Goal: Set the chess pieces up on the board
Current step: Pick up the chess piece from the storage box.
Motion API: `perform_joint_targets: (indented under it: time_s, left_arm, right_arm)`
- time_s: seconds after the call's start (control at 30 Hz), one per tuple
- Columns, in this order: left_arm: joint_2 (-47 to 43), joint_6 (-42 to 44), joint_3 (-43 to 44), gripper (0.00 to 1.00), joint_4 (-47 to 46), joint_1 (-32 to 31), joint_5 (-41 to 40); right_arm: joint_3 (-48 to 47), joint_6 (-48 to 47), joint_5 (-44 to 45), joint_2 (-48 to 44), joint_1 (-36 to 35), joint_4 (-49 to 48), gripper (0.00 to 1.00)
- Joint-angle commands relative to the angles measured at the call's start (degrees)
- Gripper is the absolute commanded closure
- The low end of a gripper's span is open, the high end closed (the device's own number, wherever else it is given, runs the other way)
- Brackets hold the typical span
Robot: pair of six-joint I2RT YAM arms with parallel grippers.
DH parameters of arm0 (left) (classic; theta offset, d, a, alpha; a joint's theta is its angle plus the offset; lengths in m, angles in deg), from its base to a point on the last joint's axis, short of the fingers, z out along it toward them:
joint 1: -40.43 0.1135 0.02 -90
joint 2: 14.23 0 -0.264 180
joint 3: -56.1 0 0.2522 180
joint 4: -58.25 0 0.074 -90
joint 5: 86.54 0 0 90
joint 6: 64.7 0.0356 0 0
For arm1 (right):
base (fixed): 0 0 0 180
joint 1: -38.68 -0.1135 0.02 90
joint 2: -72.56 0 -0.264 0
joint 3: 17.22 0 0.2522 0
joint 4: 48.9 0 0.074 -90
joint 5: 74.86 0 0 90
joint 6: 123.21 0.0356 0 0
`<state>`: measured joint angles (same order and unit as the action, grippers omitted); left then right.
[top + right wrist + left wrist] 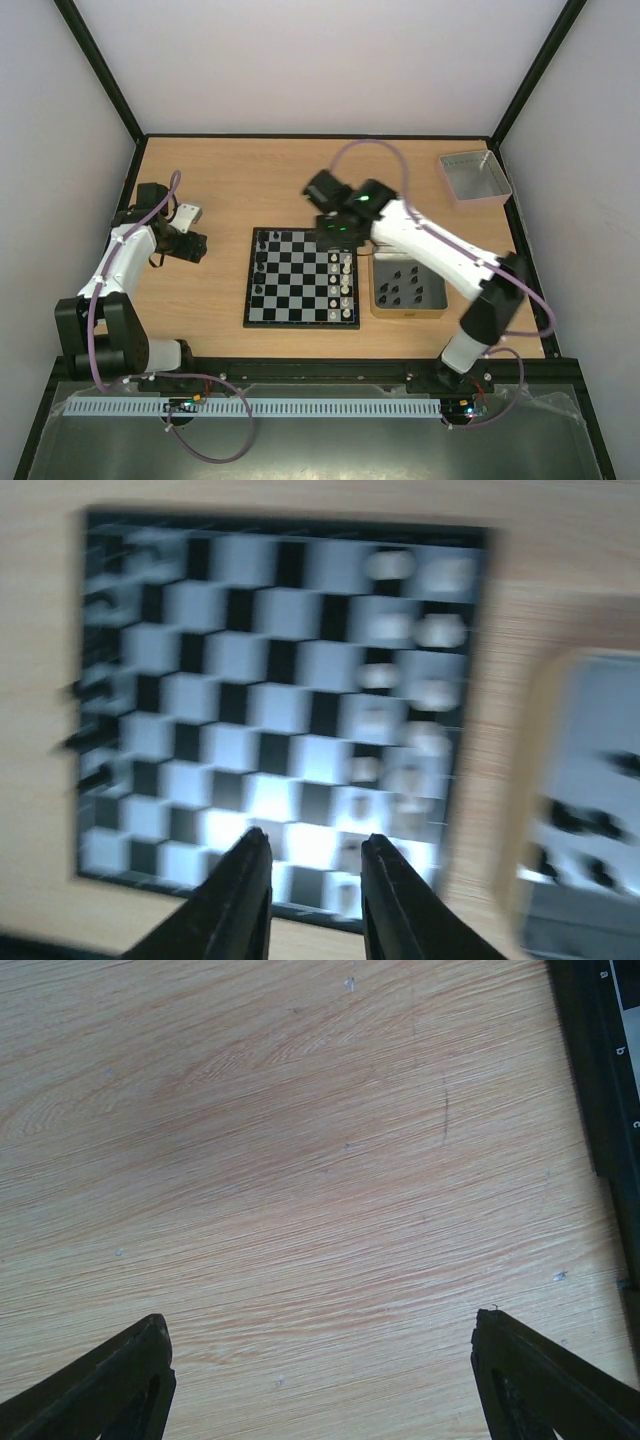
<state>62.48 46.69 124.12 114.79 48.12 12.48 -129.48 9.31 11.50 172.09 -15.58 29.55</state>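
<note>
The small square chessboard with black and silver-grey checks (298, 285) lies on the light wooden table (200, 180). Tiny cream chess pieces (345, 285) fill two rows along its right edge. A few black chess pieces (262, 256) stand along its left edge, and further black pieces (402, 290) lie in the gold-rimmed square tin (408, 316) just right of the board. The right gripper (315, 865) hovers over the board's far right corner; its jaws are narrowly parted with nothing between them, though that view is blurred. The left gripper (320, 1360), well left of the board, hangs spread wide and empty over bare wood.
</note>
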Motion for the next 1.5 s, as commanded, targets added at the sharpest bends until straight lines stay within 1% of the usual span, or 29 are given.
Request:
perform_joint_targets:
  time_s: [0.0, 0.13, 0.2, 0.33, 0.43, 0.7, 0.83, 1.1, 1.47]
  left_arm:
    - [1.28, -0.67, 1.58, 0.19, 1.47, 0.19, 1.22]
    - [2.77, -1.10, 3.21, 0.19, 2.14, -0.15, 1.79]
    - [3.68, -1.45, 3.92, 0.19, 2.28, -0.63, 1.44]
    - [5.02, -2.24, 4.61, 0.20, 2.00, -2.33, -0.27]
    - [6.28, -2.92, 4.71, 0.20, 1.87, -3.82, -1.44]
    - [7.57, -4.46, 5.32, 0.20, 1.78, -6.04, -3.05]
    - [7.79, -4.69, 5.19, 0.20, 1.82, -6.19, -3.64]
    - [7.77, -5.02, 4.79, 0.20, 1.52, -6.22, -4.09]
    - [7.95, -5.17, 4.26, 0.20, 0.83, -6.20, -4.10]
  right_arm:
    - [14.87, 2.63, 5.40, -9.62, 7.05, 1.53, 0.75]
    - [26.72, 4.35, 3.92, -17.99, 12.00, -1.71, 0.75]
    - [31.20, 5.02, 2.28, -21.00, 13.77, -3.51, 0.69]
    - [37.19, 5.55, 0.49, -24.04, 15.18, -6.06, 0.64]
    - [39.90, 4.89, 0.01, -24.61, 16.13, -8.42, 0.63]
    - [45.31, 1.08, -3.02, -22.49, 21.95, -14.55, 0.67]
    - [45.36, -1.25, -3.53, -19.62, 23.68, -16.12, 0.67]
    - [46.01, -2.49, -5.21, -16.16, 24.34, -18.71, 0.68]
    - [48.53, -2.53, -5.50, -16.03, 24.36, -19.24, 0.68]
